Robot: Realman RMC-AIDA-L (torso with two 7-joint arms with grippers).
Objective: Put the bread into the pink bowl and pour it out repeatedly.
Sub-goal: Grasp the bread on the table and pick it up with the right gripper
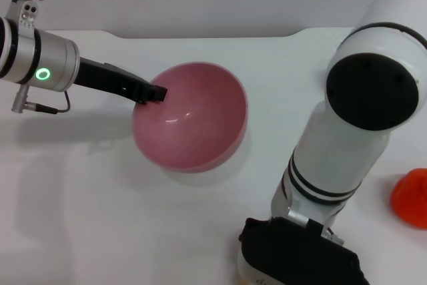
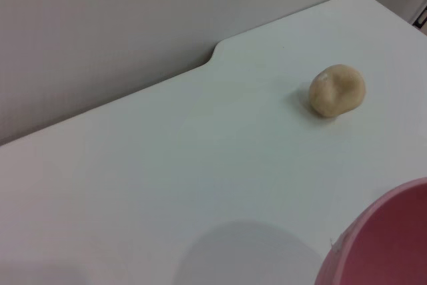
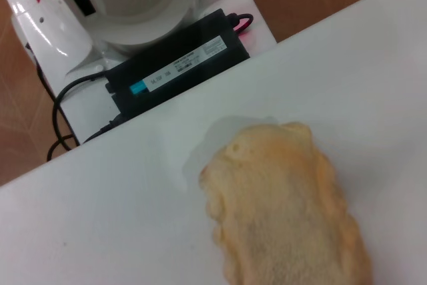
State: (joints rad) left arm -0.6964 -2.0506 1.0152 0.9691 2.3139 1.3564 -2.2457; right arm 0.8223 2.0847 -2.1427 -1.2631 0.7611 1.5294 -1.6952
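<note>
The pink bowl (image 1: 193,118) sits at the middle of the white table, tipped so its inside faces the head camera, and nothing shows inside it. My left gripper (image 1: 152,93) is shut on the bowl's left rim; the left wrist view catches only a slice of the pink bowl (image 2: 390,245). The bread (image 3: 287,211) shows only in the right wrist view, tan side toward the camera, close over the table near its front edge. My right gripper (image 1: 297,251) hangs low at the front right, its black body hiding what is under it.
A small beige lump (image 2: 337,90) lies on the table beyond the bowl, near the notched back edge. An orange-red object (image 1: 410,195) sits at the far right. Past the table's front edge are the robot base (image 3: 127,5) and a black box (image 3: 177,65).
</note>
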